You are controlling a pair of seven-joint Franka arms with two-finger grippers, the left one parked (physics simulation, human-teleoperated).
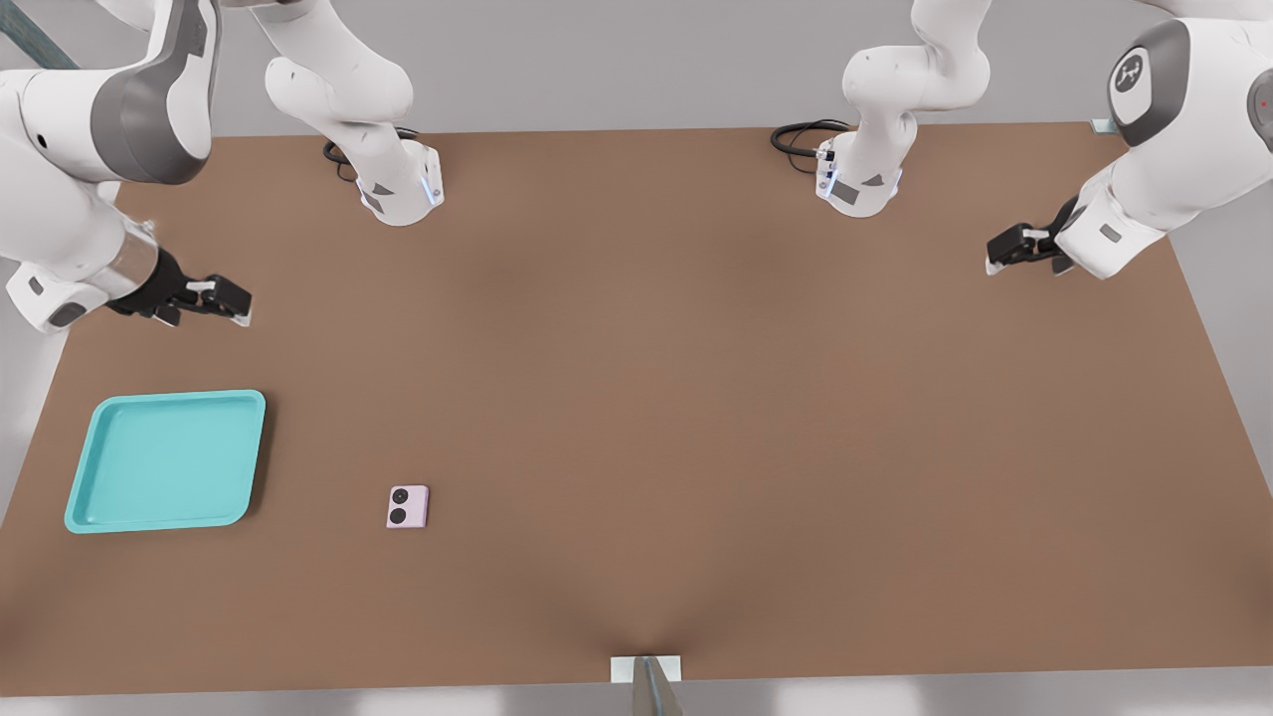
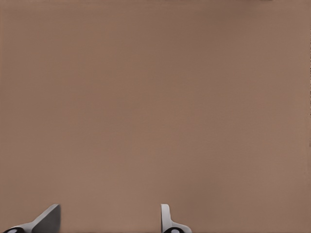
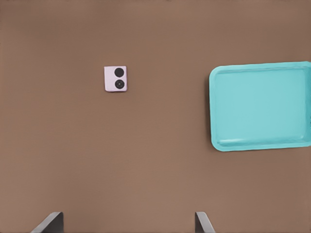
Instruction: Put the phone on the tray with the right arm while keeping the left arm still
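Empty right gripper (image 1: 231, 298) hangs high, fingers spread wide; the phone is yet to be reached.

The small, nearly square pale pink phone (image 1: 408, 506) with two round black lenses lies flat on the matte brown bench (image 1: 696, 398), toward its near edge, well apart from the gripper and beyond it on the front view's right. The flat teal plastic tray (image 1: 167, 459) with rounded corners and a low rim sits near the bench's left edge, almost under the gripper, nothing on it. The working arm is far nearer the phone.
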